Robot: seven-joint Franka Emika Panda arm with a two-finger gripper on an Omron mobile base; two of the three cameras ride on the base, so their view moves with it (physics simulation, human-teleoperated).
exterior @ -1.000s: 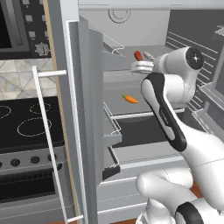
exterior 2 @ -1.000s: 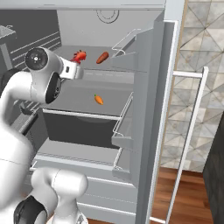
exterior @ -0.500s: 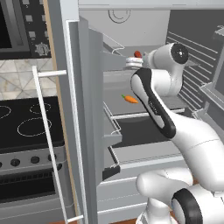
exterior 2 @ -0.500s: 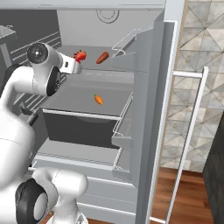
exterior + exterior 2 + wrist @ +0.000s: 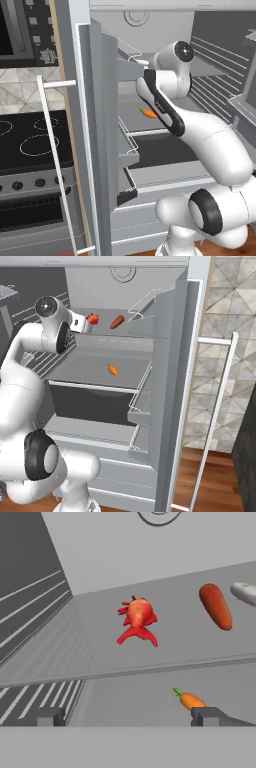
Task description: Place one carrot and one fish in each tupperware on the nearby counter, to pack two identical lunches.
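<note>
Rendered kitchen: a white robot arm reached into an open fridge [image 5: 170, 331], its end effector [image 5: 127, 714] released, fingertips [image 5: 50, 717] spread wide w/ nothing between them. On the upper shelf [image 5: 200, 647] lay the red finned fish [image 5: 137, 619], roughly mid-shelf and well back from the front edge; to its right the plain red-orange carrot [image 5: 216, 606], and at the far right edge a bit of the silver-grey fish [image 5: 245, 592]. On the shelf below, near its middle, sat the green-topped carrot [image 5: 113, 370]. The right base view showed the end effector just short of the red fish, apart from it. Judged step: approach to pick the red fish. To do it well, prob. centre the spread fingers over the fish's body, not fins or tail, descend till both fingertips flank it, avoid nudging the nearby carrot, then clench. No tupperware or desk was visible here.
</note>
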